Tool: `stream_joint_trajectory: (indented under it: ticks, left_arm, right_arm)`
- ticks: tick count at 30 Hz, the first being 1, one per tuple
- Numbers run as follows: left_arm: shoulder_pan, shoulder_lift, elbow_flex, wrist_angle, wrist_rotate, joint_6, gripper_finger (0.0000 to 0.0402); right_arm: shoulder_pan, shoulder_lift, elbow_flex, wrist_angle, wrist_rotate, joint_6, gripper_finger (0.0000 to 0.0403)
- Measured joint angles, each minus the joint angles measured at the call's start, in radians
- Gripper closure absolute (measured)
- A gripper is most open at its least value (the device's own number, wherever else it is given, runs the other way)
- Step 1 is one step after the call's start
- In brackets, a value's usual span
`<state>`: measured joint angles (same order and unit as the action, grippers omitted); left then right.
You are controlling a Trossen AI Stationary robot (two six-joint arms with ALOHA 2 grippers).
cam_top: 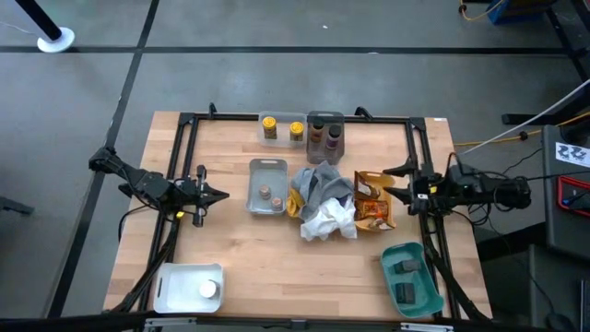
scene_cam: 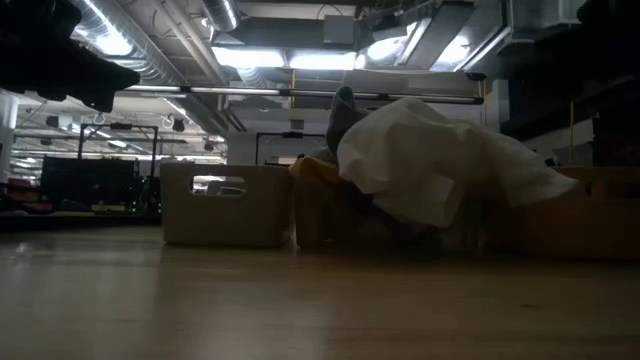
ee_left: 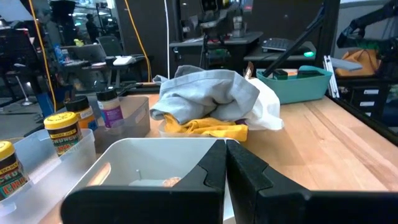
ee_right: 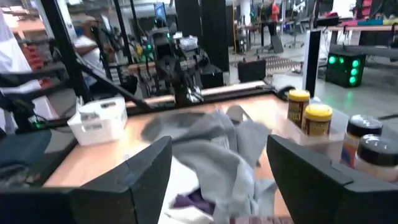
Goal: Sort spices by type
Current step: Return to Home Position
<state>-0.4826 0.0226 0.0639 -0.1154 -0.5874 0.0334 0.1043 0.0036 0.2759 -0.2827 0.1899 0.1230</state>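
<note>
Around the cloth pile (cam_top: 323, 198), spices sit binned by kind, left arm parked at the table's side, right arm moving

Beyond the pile, yellow jars (cam_top: 268, 127) share a clear tray (cam_top: 281, 116), with dark jars (cam_top: 317, 136) in a grey tray (cam_top: 324, 114) touching it; tiny pots (cam_top: 269, 195) lie in a pale tray (cam_top: 267, 164) against the pile's left, brown packets (cam_top: 373, 203) against its right, dark tins (cam_top: 407, 267) in a teal tray (cam_top: 387, 254) well apart on the near right. One tray per kind keeps types from mixing. Left gripper (cam_top: 219, 195) hangs left of the pile past the pale tray, fingers pressed together, empty; right gripper (cam_top: 395, 181) moves just beside the packets, jaws spread, empty. No spice lies loose on the wood, so sorting looks finished, unless the cloth hides something
</note>
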Motion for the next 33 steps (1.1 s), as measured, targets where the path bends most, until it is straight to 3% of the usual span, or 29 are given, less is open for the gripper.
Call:
stream_joint_trajectory:
  ticks: [13, 23, 33]
  left_arm:
    - [0.000, -0.001, 0.000, 0.000, 0.000, 0.000, 0.0398]
    - [0.000, -0.001, 0.000, 0.000, 0.000, 0.000, 0.0398]
    - [0.000, -0.001, 0.000, 0.000, 0.000, 0.000, 0.0398]
  right_arm:
    - [0.000, -0.001, -0.205, 0.156, -0.008, 0.003, 0.0141]
    - [0.000, 0.018, -0.209, 0.160, -0.049, -0.114, 0.0141]
    - [0.000, 0.019, -0.211, 0.165, -0.044, -0.121, 0.0141]
